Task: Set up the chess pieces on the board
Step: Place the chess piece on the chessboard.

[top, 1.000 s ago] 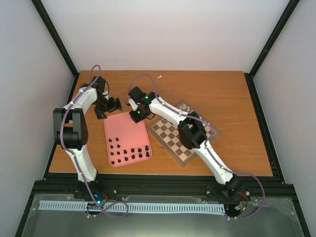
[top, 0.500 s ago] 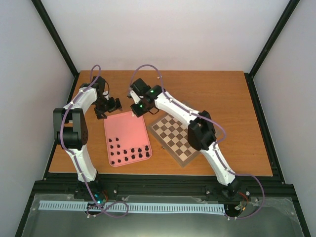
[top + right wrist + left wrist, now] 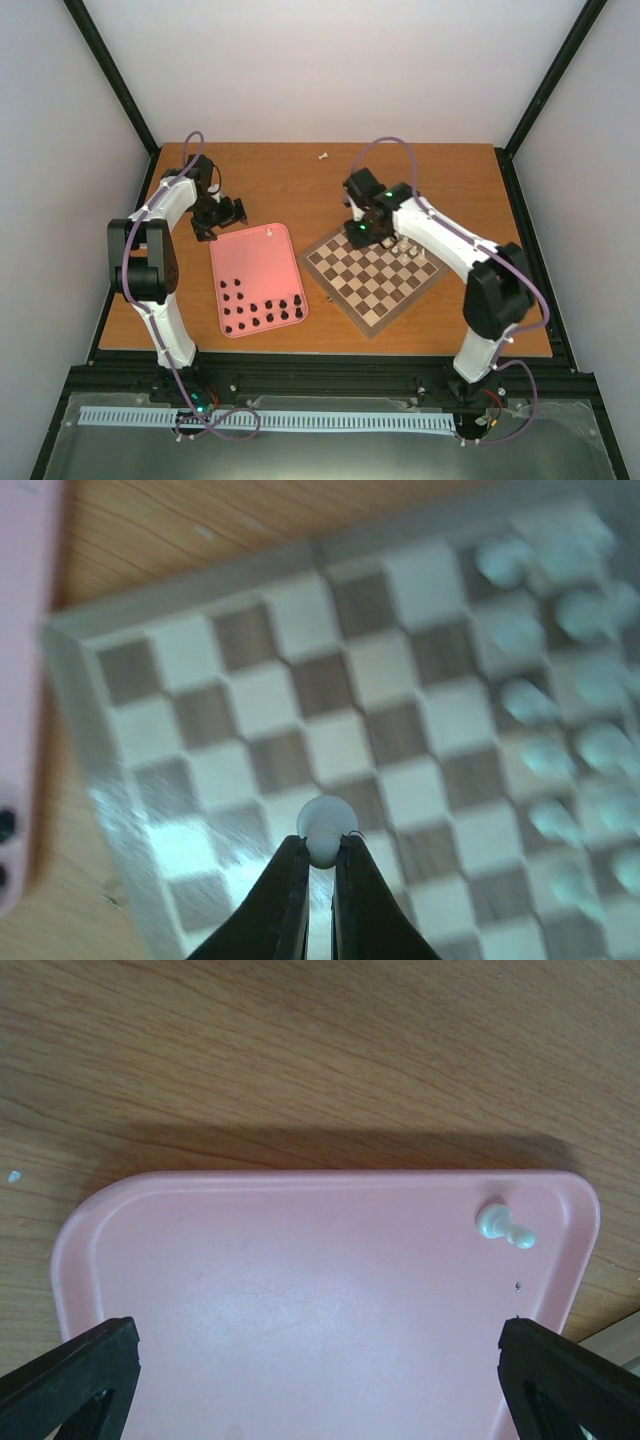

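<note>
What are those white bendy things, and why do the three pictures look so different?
Those are two robot arms bolted to a wooden table. The wide picture looks down from above. The other two come from little cameras on each wrist, so you see that arm's black fingers. On the table lie a chessboard and a pink tray. On the tray sit black pieces, and one lone white piece lies near its corner. More white pieces are on the board's far side. The right gripper pinches a small white piece over the board. The left gripper is open above the tray, holding nothing.
</note>
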Controlling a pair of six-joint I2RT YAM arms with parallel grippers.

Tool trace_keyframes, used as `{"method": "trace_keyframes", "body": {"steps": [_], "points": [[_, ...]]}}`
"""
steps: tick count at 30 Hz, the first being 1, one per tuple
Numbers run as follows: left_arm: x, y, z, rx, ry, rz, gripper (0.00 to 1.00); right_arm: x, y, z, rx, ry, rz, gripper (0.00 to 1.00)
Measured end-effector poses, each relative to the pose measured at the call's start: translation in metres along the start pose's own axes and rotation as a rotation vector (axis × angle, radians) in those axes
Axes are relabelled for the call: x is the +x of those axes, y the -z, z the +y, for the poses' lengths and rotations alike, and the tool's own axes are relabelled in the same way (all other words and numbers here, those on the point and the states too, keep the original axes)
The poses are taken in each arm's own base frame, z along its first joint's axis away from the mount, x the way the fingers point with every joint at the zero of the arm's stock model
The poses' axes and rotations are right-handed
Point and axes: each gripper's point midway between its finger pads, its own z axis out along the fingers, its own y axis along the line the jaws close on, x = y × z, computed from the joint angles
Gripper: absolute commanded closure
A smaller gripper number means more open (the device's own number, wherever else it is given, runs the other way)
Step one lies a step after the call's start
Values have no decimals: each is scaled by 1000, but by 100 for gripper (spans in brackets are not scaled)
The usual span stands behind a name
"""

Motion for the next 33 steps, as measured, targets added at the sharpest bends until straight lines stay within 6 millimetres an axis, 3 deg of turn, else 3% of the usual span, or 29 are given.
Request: {"method": "trace_keyframes", "body": {"steps": [4, 8, 13, 25, 33], "points": [[0, 0, -1, 3, 0, 2, 0, 42, 10, -46, 85, -102, 37, 97], [0, 0, -1, 5, 0, 3, 0, 87, 6, -83, 142, -210, 100, 97], [0, 0, -1, 5, 0, 3, 0, 120, -4, -113, 180, -306, 156, 97], [1, 0, -1, 4, 0, 2, 0, 125, -25, -140, 192, -363, 166, 95], [0, 0, -1, 4, 0, 2, 0, 125, -32, -143, 184, -368, 170, 94]]}}
